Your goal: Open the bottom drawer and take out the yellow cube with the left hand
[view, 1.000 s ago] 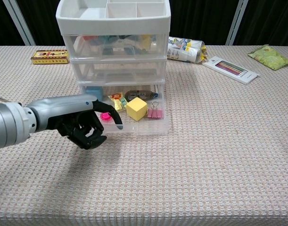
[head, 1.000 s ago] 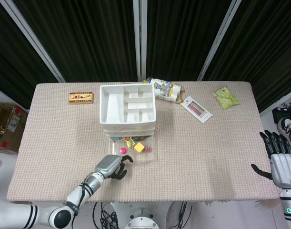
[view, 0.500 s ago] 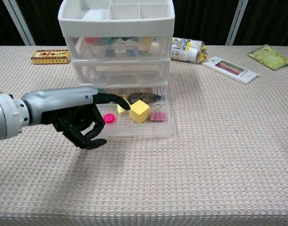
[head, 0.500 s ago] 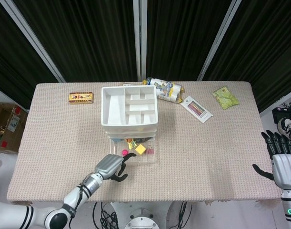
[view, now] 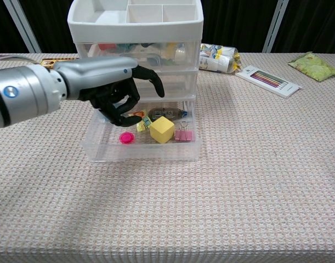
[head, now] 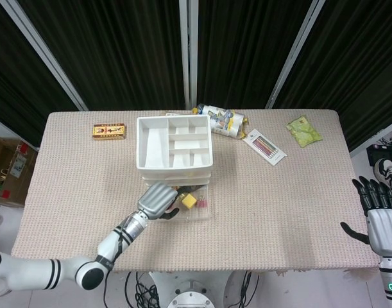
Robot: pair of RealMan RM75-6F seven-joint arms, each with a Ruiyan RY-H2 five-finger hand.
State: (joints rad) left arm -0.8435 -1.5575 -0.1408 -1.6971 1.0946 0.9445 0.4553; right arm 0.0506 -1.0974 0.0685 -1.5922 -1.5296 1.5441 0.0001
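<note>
Hovering over the open bottom drawer (view: 142,149), the left hand (view: 117,93) holds nothing.
On the desk (view: 255,181) the drawer unit (view: 135,52) stands with that drawer pulled out; the left hand's fingers are partly curled, the yellow cube (view: 162,129) lies in the drawer just beside them, and the right hand (head: 378,215) waits spread and empty at the desk's edge.

Cube (view: 162,129) in open drawer (view: 142,153); left hand (view: 115,87) above.
</note>
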